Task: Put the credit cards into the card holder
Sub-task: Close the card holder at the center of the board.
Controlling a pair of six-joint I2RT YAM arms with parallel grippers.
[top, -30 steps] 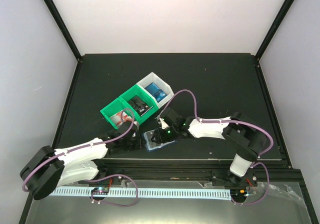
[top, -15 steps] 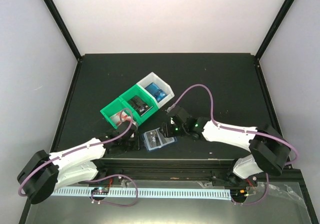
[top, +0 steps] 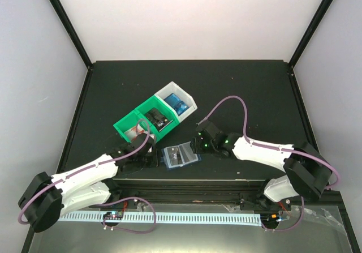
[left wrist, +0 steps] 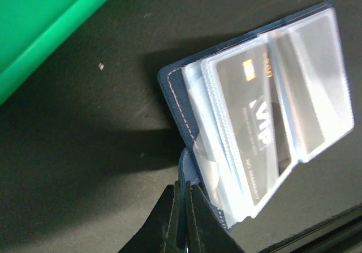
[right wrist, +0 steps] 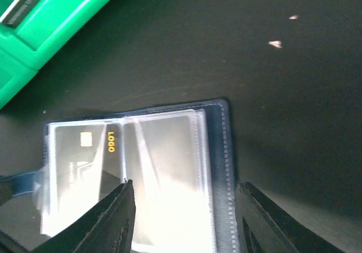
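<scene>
Filling the white-walled enclosure [top: 186,15], matte black table [top: 243,89] under open card holder [top: 181,154].

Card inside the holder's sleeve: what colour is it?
The card is black with a gold chip; the left wrist view shows it best.

— How is the space enclosed?
— A matte black counter [top: 243,89] is bounded by a pale back wall [top: 186,15] and lilac-tinted side walls [top: 34,83]; black frame posts [top: 65,21] are set at the corners.
— And the light?
— The back wall is lit brightest.
</scene>
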